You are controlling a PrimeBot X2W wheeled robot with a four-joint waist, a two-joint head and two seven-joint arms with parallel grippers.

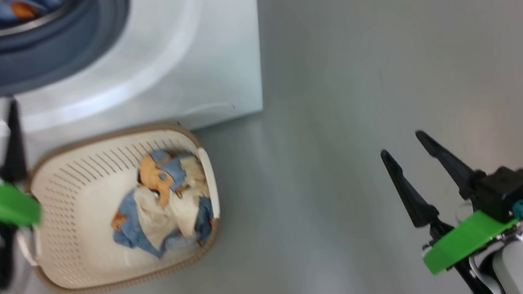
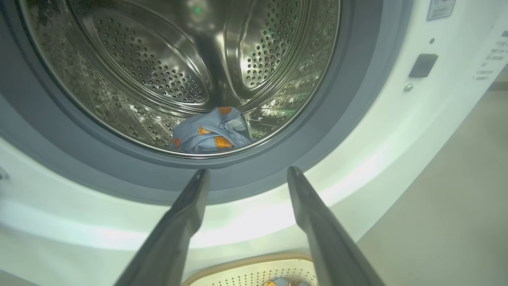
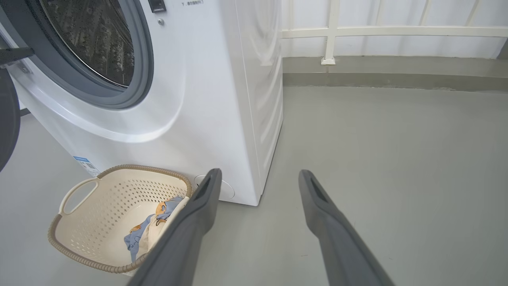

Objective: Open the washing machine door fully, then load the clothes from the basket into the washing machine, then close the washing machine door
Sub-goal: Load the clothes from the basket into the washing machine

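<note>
Grey floor [image 3: 397,159] under washing machine [image 3: 206,99], blue label [image 3: 81,159] illegible; left gripper [image 2: 248,171], right gripper [image 3: 260,171]: jaws apart.

My washing machine [image 1: 205,46] stands open, white, with one blue orange-printed garment [image 2: 210,135] low at the near edge of its steel drum [image 2: 158,71]. The cream, brown-rimmed basket [image 1: 68,207] sits just before it, clothes [image 1: 167,208] heaped at its right end. The dark washing machine door [image 3: 7,119] hangs swung out left.
</note>
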